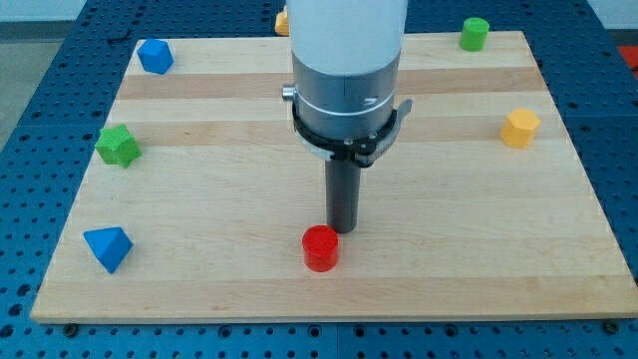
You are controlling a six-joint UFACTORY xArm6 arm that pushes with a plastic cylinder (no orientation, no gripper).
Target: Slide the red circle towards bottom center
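The red circle [320, 247] lies on the wooden board [449, 259] near the view's bottom centre, a little above the bottom edge. My tip [344, 229] stands just above and to the right of the red circle, close to its upper right rim; I cannot tell whether it touches. The rod hangs from the white and grey arm body that fills the view's top centre.
A blue block [108, 247] lies at the bottom left, a green block [119, 146] at the left edge, and a blue block [155, 56] at the top left. A green cylinder [475, 34] lies at the top right, a yellow block [519, 129] at the right, and an orange block [282, 21] is partly hidden behind the arm.
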